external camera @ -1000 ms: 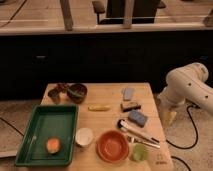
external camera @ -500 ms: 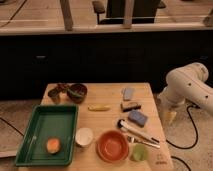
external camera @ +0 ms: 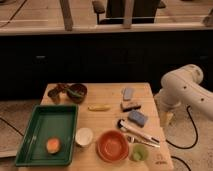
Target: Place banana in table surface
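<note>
The banana [external camera: 99, 107], small, slim and yellow, lies flat on the table surface [external camera: 107, 122], a light wooden top, near its middle. Nothing touches it. My white arm [external camera: 186, 90] is folded off the table's right side. The gripper [external camera: 166, 119] hangs high beside the right table edge, well to the right of the banana, holding nothing.
A green tray [external camera: 30, 120] at front left holds an orange fruit [external camera: 53, 145]. Along the front stand a white cup [external camera: 84, 136], a red bowl [external camera: 112, 146] and a green cup [external camera: 139, 153]. A blue sponge [external camera: 137, 118], a long tool [external camera: 140, 136] and a dark bowl [external camera: 77, 92] are nearby.
</note>
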### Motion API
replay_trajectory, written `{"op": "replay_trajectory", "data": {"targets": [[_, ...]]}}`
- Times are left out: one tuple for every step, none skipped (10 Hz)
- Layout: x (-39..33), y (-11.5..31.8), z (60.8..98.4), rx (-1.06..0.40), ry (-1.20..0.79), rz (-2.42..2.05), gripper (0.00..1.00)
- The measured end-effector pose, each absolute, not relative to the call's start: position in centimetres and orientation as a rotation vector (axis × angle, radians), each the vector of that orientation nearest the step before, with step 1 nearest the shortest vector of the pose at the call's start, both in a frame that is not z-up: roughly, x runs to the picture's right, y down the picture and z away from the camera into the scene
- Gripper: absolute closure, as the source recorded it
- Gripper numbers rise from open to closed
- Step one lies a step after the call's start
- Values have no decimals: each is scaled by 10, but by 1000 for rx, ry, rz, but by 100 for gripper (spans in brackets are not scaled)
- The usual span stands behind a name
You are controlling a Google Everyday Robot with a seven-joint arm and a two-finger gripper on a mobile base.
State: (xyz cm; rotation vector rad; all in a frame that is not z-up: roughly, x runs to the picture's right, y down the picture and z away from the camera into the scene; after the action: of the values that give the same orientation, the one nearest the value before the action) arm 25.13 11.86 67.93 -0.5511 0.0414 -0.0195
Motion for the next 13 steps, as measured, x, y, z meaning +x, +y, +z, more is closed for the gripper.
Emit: {"op": "replay_trajectory", "data": {"targets": [[246, 121, 678, -545, 42, -43, 20], [246, 122, 678, -543, 40, -55, 20], [246, 123, 678, -538, 43, -64, 20], [237, 123, 679, -536, 39, -77, 20], [229, 123, 680, -534, 36, -86, 20], [215, 123, 681, -531, 32, -100, 20], [196, 123, 683, -527, 24, -126, 20], [189, 124, 683, -524, 22, -142, 20], [187, 125, 684, -523, 21, -152, 20], [185, 125, 685, -518, 15, -167, 20], [182, 125, 687, -515, 12, -177, 20], [170, 123, 690, -511, 4, -187, 20], [156, 122, 694, -506, -4, -199, 20]]}}
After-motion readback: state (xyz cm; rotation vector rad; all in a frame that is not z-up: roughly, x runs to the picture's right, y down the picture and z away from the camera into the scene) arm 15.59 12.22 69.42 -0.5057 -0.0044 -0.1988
